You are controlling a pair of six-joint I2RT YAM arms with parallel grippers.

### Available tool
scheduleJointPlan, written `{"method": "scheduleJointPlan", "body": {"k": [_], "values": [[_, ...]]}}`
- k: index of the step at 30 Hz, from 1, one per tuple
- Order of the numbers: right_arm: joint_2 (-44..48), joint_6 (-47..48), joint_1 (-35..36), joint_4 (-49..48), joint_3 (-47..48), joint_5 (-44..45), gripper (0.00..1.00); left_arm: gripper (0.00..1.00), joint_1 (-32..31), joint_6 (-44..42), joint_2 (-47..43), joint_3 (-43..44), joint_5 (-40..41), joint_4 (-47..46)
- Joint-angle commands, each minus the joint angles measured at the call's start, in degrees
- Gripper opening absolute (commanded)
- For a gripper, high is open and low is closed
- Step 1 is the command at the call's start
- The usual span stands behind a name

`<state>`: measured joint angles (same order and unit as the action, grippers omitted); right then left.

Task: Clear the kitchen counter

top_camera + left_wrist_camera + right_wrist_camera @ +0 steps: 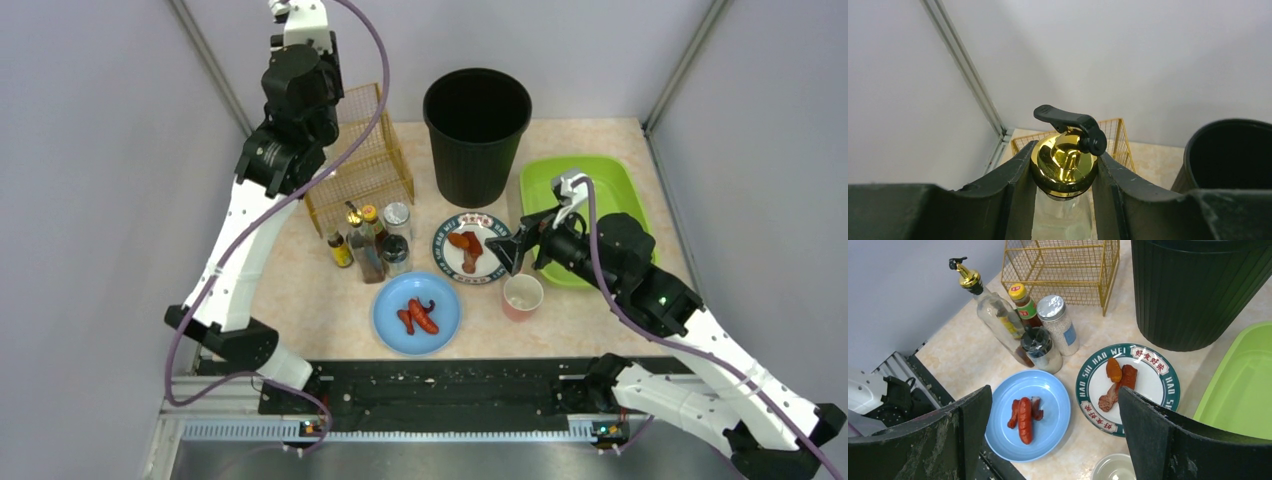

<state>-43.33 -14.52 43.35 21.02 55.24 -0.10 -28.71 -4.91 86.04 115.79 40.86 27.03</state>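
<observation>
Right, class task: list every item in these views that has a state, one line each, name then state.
Left hand: shut on the gold-capped bottle.
Right hand: open, empty.
Kitchen counter: not cleared yet.
Black bin: upright, no lid.
Wire basket: nothing visible inside.
Green tray: nothing visible inside.
Blue plate: holds sausages.
Patterned plate: holds meat pieces.
Cup: upright, uncovered.
Seasoning jars: upright, lids on.

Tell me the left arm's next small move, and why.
Probably carry the bottle forward over the basket and lower it in. The left fingers are shut around its gold cap, and the empty-looking basket lies just beyond it, beside the bin.
</observation>
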Motion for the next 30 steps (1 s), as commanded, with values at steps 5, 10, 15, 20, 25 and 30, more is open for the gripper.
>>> {"method": "scheduleJointPlan", "body": {"k": [5,10,15,20,25,30], "values": [[-0.3,1.5,0.2,-2.1,0.7,-1.2,0.95,0.00,7.2,3.6,11.0,15.2,-7.1,-6.5],[-0.5,-0.1,0.1,-2.8,-0.3,-3.7,0.95,0.00,9.3,4.6,15.2,18.1,-8.5,-9.8],[-0.6,-0.8,0.2,-3.3,-1.5,-4.1,0.95,0.00,11.8,8.3,19.0,18.3,-11.8,-14.3],[-0.1,-1.4,0.2,-3.8,-2.3,-5.0,0.95,0.00,12.6,9.1,22.4,18.5,-13.1,-20.4],[0.3,-1.9,0.2,-4.3,-3.7,-4.5,0.95,0.00,12.6,9.3,26.4,21.6,-13.4,-22.5],[0.0,-1.6,0.2,-4.3,-3.9,-3.7,0.95,0.00,12.9,9.2,29.4,23.1,-13.2,-25.0]]}}
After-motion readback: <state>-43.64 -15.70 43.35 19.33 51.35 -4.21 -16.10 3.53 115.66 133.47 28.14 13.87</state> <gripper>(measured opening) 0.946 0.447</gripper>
